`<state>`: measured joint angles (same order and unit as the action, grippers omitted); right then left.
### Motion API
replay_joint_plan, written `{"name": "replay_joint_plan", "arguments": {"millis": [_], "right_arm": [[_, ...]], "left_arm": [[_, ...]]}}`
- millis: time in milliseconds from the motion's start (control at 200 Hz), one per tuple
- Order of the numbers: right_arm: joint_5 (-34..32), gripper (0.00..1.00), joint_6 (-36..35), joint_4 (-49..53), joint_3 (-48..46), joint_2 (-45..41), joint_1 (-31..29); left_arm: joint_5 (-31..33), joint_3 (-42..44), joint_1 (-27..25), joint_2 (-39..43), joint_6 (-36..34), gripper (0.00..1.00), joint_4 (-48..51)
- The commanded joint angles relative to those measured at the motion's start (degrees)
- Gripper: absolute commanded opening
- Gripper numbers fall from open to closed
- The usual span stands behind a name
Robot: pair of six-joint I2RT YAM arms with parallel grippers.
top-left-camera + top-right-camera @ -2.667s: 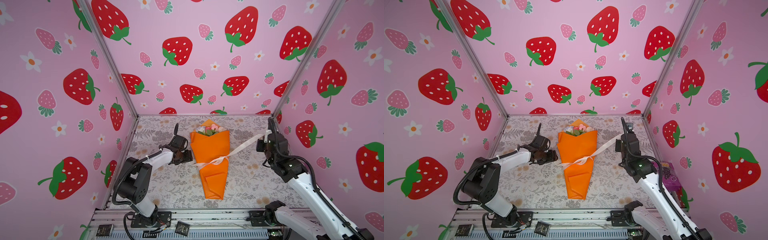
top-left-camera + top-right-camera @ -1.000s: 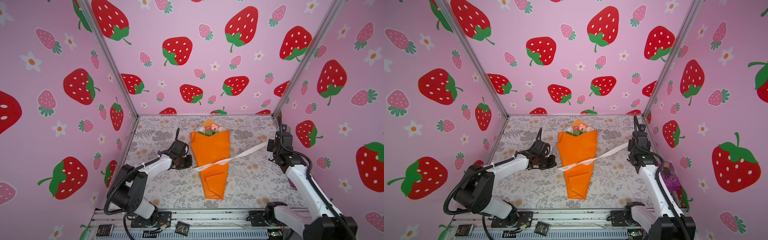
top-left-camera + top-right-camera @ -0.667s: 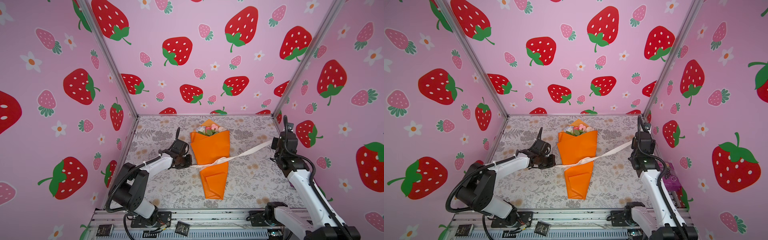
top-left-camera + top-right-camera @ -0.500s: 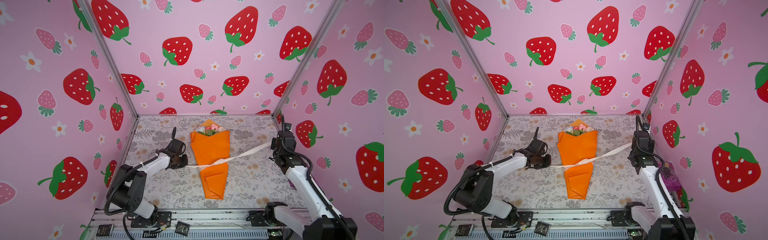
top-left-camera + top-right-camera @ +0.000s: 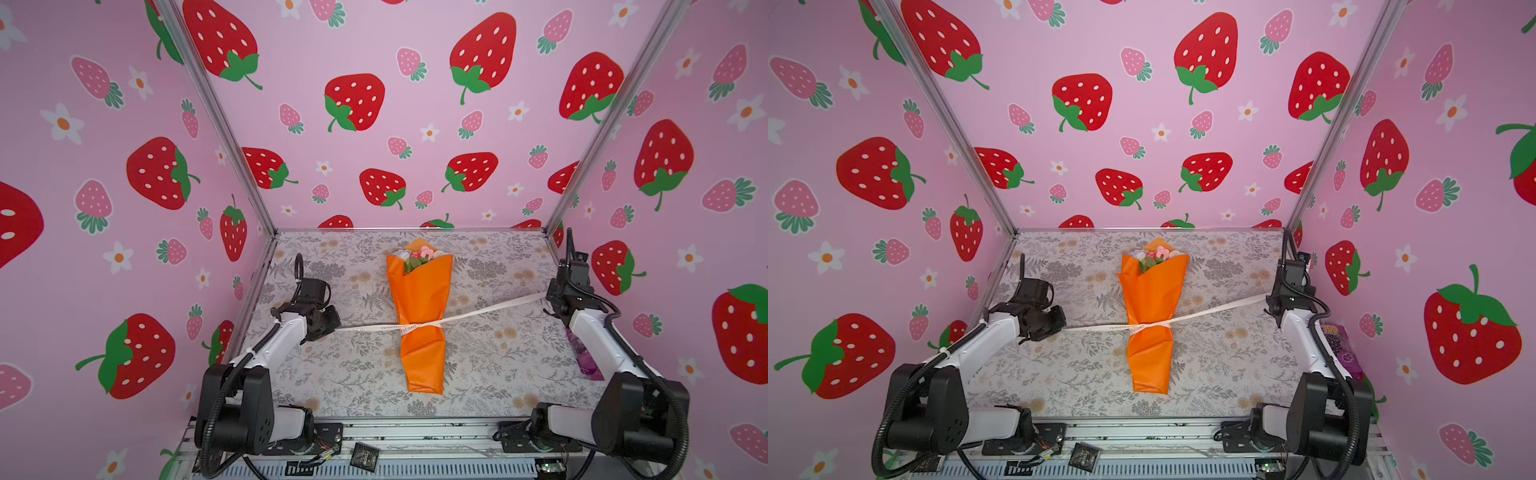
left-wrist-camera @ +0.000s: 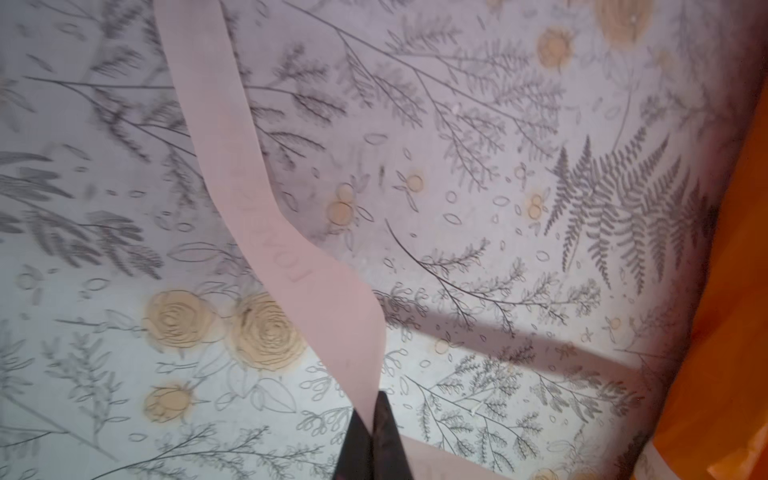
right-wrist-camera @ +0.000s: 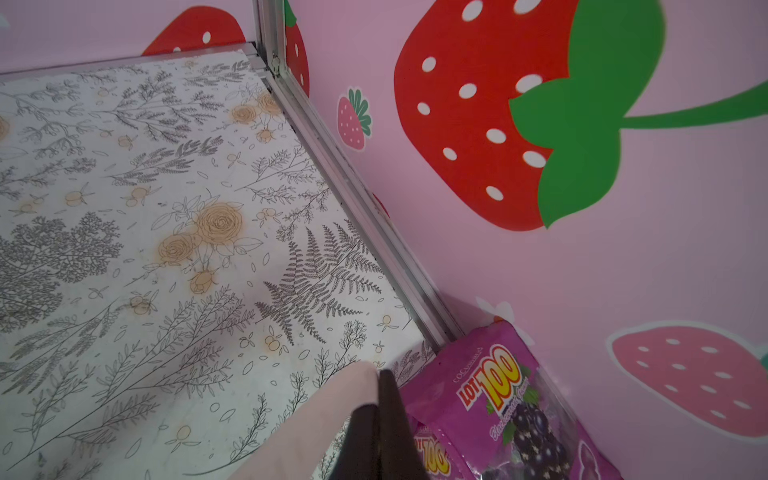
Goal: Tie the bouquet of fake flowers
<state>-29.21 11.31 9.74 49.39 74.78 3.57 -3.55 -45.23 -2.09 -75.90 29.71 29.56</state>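
Note:
The bouquet of fake flowers [image 5: 420, 303] [image 5: 1152, 305] lies mid-table in an orange paper cone, with pink and white blooms at its far end. A cream ribbon [image 5: 478, 311] [image 5: 1208, 312] crosses in a knot at the cone's narrow waist and runs out taut to both sides. My left gripper [image 5: 332, 323] [image 5: 1061, 323] is low to the left of the cone, shut on the ribbon's left end [image 6: 266, 232]; the left gripper [image 6: 374, 419] shows pinched tips. My right gripper [image 5: 549, 296] [image 5: 1269, 301] is by the right wall, shut on the other ribbon end [image 7: 316, 428]; the right gripper [image 7: 379, 399] is there too.
A purple candy bag [image 7: 498, 399] [image 5: 586, 361] lies along the right wall just beside my right gripper. Pink strawberry walls [image 5: 374, 104] close in three sides. The floral table mat [image 5: 353, 374] ends at the metal rail in front, where both arm bases stand.
Both grippers have drawn apart, the left one leftward away from the cone, the right one toward the right wall. The slack ribbon has straightened and its knot has tightened on the cone's waist.

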Motion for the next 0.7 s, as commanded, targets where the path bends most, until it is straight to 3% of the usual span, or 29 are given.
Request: {"name": "replay_joint_plan", "arguments": {"millis": [0,175,290,375,445,605,695], "right_arm": [[0.2,0.0,2.11,-2.18,-0.61,1.35,2.56],[1.21,0.0,1.94,-3.37,0.73,4.14,6.56],[0.1,0.0,2.03,-5.07,0.22,5.24,8.25],[0.36,0.0,1.87,-5.6,0.47,6.54,9.16],[0.17,0.0,2.0,-5.63,0.71,7.17,9.65],[-0.31,0.0,1.74,-6.84,1.51,7.99,10.39],[0.22,0.0,1.78,-6.94,2.59,8.89,10.71]], "left_arm": [[0.42,0.78,5.41,2.47,-0.42,0.0,3.78],[-1.41,1.05,11.27,2.83,0.16,0.0,5.25],[-1.91,-2.33,14.67,1.06,-0.99,0.0,7.07],[1.14,-6.46,16.6,-0.48,-3.34,0.0,10.01],[0.46,-8.42,20.95,-1.16,-4.71,0.0,11.07],[-9.0,-9.18,32.72,-4.55,-7.69,0.0,10.25],[-9.58,-11.49,34.41,-7.02,-9.92,0.0,12.03]]}}
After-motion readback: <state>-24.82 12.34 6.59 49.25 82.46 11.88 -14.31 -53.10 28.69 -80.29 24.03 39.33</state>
